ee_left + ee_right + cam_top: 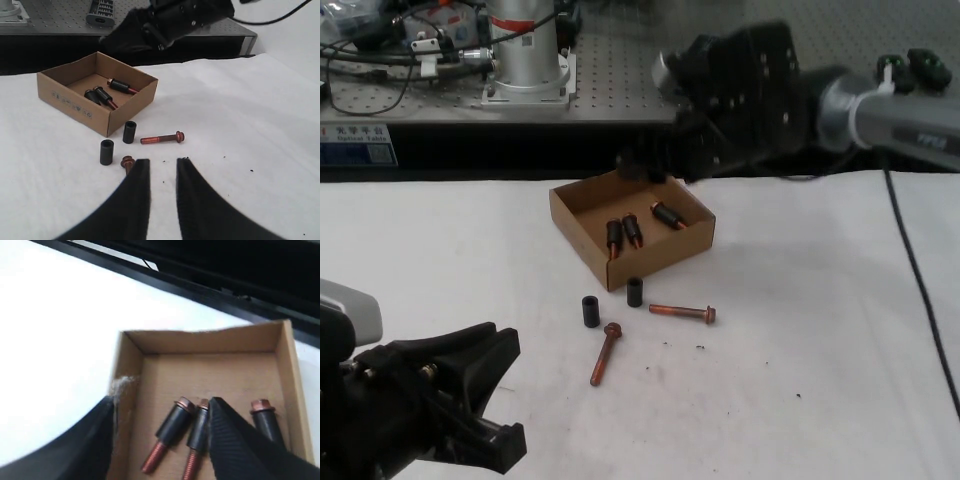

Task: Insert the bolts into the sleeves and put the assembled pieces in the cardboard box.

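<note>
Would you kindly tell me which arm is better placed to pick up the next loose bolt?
Left, probably. The left gripper is open and low, just short of the loose bolts and sleeves; the right gripper hangs open over the cardboard box, farther from them.

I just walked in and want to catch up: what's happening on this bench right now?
Three assembled pieces lie in the cardboard box. The right gripper hovers over it, fingers open and empty. Two sleeves stand and two bolts lie loose on the table in front of the box. The left gripper sits near them, fingers open, holding nothing.
</note>
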`<state>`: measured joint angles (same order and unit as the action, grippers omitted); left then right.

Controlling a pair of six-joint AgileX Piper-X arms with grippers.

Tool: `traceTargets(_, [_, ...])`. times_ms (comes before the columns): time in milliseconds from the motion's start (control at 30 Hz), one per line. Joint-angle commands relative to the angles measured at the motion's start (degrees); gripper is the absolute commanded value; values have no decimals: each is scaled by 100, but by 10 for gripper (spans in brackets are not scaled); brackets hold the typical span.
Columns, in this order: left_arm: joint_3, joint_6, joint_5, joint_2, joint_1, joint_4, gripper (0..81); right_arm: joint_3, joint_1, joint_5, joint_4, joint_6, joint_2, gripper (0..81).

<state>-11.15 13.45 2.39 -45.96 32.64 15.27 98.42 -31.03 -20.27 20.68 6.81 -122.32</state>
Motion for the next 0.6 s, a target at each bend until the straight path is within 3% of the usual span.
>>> traceTargets(0, [41, -51, -80, 33, 24, 104, 151, 116, -119, -150, 389, -65, 478, 415])
traceTargets(167, [66, -54, -283, 33, 24, 109, 151, -107, -328, -222, 1176, -681, 995, 359])
traceTargets(367, [66, -54, -301, 33, 24, 53, 151, -924, -515, -222, 1472, -781, 1879, 281])
traceTargets(567, [66, -54, -301, 33, 24, -94, 151, -2368, -679, -222, 987, -717, 3222, 103])
